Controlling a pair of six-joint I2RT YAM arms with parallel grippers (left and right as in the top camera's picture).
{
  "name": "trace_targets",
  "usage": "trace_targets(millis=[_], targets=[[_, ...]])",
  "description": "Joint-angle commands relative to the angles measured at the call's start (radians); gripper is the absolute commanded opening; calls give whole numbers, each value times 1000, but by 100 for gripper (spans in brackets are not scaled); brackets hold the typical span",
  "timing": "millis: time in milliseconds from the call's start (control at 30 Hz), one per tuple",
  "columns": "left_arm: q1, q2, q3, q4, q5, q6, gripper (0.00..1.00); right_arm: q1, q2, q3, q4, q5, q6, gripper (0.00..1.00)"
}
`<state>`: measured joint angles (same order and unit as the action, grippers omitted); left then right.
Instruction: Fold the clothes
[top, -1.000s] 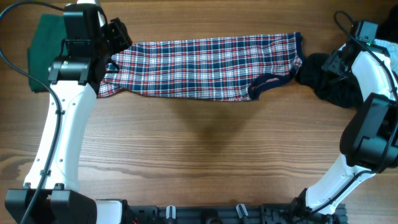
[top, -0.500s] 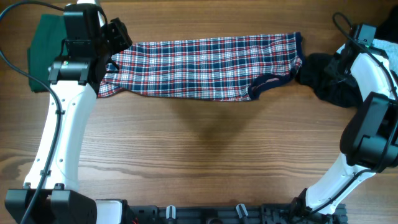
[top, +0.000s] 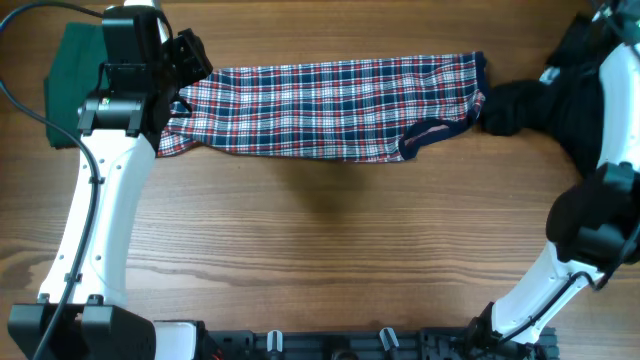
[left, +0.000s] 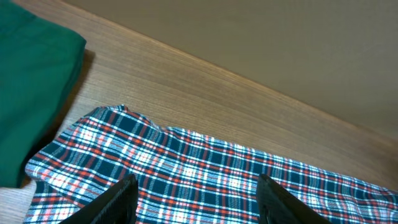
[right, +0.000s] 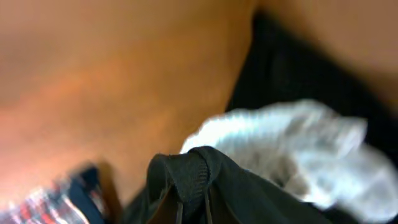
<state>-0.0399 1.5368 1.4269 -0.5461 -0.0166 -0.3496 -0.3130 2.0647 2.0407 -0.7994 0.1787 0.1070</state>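
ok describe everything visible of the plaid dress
The plaid dress is soft cloth, checked red, white and navy, with navy trim on its right end and armhole. It lies as a long, rumpled strip across the far part of the table. Its right end meets the black garment; the open left claw is over its left end.

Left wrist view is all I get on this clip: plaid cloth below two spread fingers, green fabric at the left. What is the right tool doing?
Observer: The right tool is shut on a fold of the black garment.
Operator: Where does that garment sit relative to the plaid one?
Observer: Overhead, it stretches from beside the navy-trimmed right end of the plaid dress toward the upper right corner of the picture.
Operator: Anything else over there?
Observer: A white cloth shows behind the black garment, blurred in the right wrist view.
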Motion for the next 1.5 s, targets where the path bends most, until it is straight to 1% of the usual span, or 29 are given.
trace_targets(millis=[0, 267, 400, 700, 867, 1133, 1300, 1467], targets=[[5, -15, 7, 4, 8, -2, 61, -7, -10, 119, 24, -6, -37, 4], [5, -15, 7, 20, 8, -2, 61, -49, -10, 256, 26, 53, -51, 4], [5, -15, 7, 18, 8, -2, 61, -84, -10, 308, 31, 64, -29, 4], [5, -15, 7, 18, 8, -2, 61, -182, -10, 319, 12, 61, 27, 4], [5, -15, 7, 19, 8, -3, 61, -214, -16, 319, 13, 60, 24, 4], [5, -15, 7, 23, 26, -2, 61, -219, -101, 346, 21, 57, 24, 4], [5, -15, 7, 26, 27, -2, 61, -254, -182, 419, 49, 26, 28, 4], [5, -15, 7, 26, 27, -2, 61, -283, -245, 436, 77, 6, 22, 4]])
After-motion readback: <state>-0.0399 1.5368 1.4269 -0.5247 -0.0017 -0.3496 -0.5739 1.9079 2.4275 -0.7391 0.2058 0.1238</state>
